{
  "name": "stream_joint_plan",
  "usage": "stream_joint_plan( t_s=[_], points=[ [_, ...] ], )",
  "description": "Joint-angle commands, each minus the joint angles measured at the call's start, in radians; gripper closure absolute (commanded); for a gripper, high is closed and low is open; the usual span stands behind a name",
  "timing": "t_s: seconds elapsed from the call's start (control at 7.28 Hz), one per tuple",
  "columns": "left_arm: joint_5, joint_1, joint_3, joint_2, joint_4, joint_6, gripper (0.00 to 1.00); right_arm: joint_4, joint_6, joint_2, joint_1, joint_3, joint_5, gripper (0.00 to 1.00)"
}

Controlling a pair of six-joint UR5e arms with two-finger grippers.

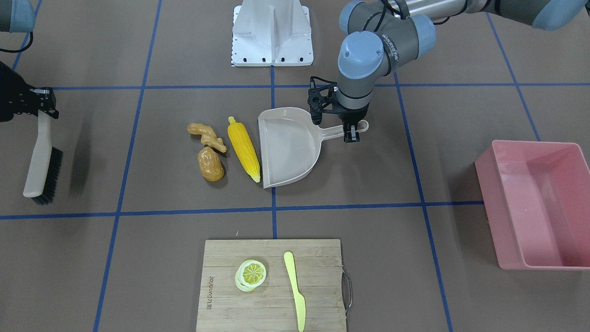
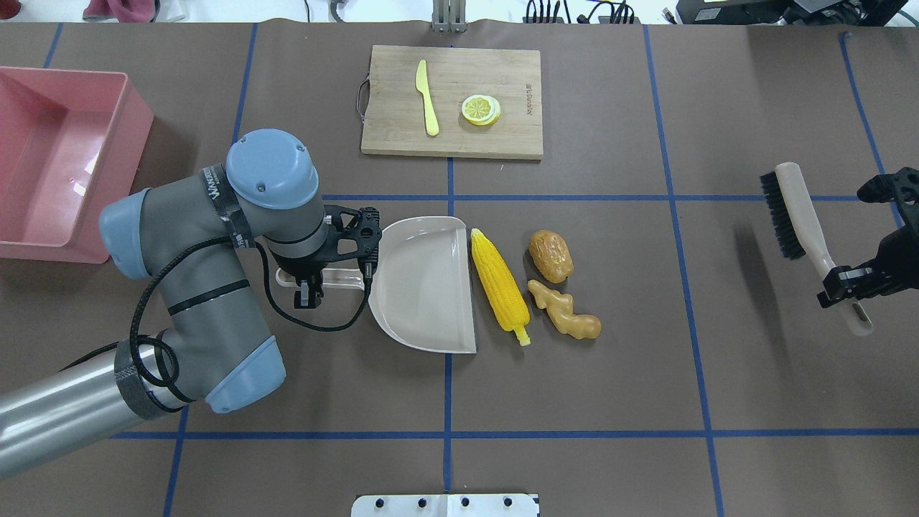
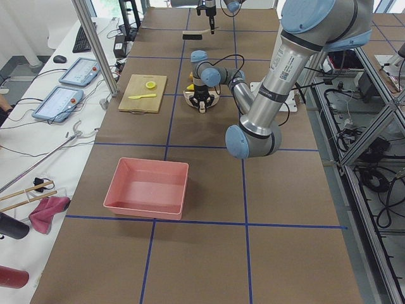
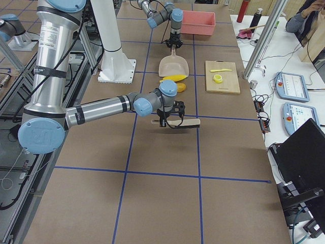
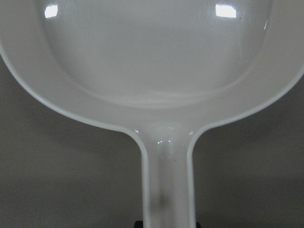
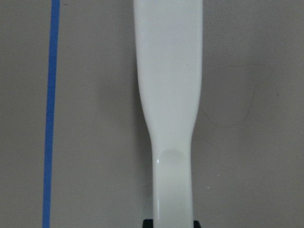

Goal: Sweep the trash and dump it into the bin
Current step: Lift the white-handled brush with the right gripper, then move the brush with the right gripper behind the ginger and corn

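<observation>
**Operator:** Beige dustpan (image 2: pixel 423 283): is it down where it should be?

**Spotter:** Not quite. You have it raised off the table (image 2: pixel 646 373) at the handle, with its open lip facing the trash. Your left gripper (image 2: pixel 309 291) is clamped across its handle (image 2: pixel 341 278), and the left wrist view shows that handle running straight back to the gripper. The corn cob (image 2: pixel 499 283) lies just beside the lip and nearly parallel to it; I cannot tell whether it touches. The potato (image 2: pixel 551 255) and the ginger root (image 2: pixel 567 312) sit close together on the cob's far side, away from the pan.

**Operator:** And the brush?

**Spotter:** Your right gripper (image 2: pixel 847 280) is closed on the thin end of the brush (image 2: pixel 797 215). Going by the shadow beneath, the brush hangs clear of the table, well apart from the trash on the robot's right. I'd judge you are between pickup and sweep, with both tools in hand and nothing in the pan yet.

**Operator:** What does the next move want?

**Spotter:** Carry the brush across and set the bristles down beyond the potato and ginger root, then draw toward the pan. Keep the stroke square to the lip, because the corn cob is round and may roll or skew past a corner. Hold the pan firm so it doesn't slide back. The bin (image 2: pixel 43 179) stands well off on the robot's left, so the dump comes afterwards. Leave the cutting board (image 2: pixel 402 136), lemon slices (image 2: pixel 481 110) and knife (image 2: pixel 428 97) alone.
</observation>
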Motion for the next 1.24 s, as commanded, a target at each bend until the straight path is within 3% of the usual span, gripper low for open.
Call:
stream_joint_plan(
  t_s=[0.0, 0.41, 0.69, 1.1],
  points=[
    [0.003, 0.000, -0.001, 0.003, -0.001, -0.003, 1.00, 0.000, 0.003, -0.004, -0.021, 0.043, 0.031, 1.00],
    [0.005, -0.004, -0.012, 0.007, -0.004, -0.003, 1.00, 0.003, 0.178, 0.005, -0.128, 0.123, 0.016, 1.00],
    [0.006, -0.004, -0.009, 0.007, -0.004, -0.001, 1.00, 0.006, 0.353, 0.079, -0.243, 0.134, -0.040, 1.00],
    [0.005, -0.001, 0.002, 0.006, -0.006, -0.001, 1.00, 0.006, 0.450, 0.131, -0.371, 0.132, -0.113, 1.00]
  ],
)
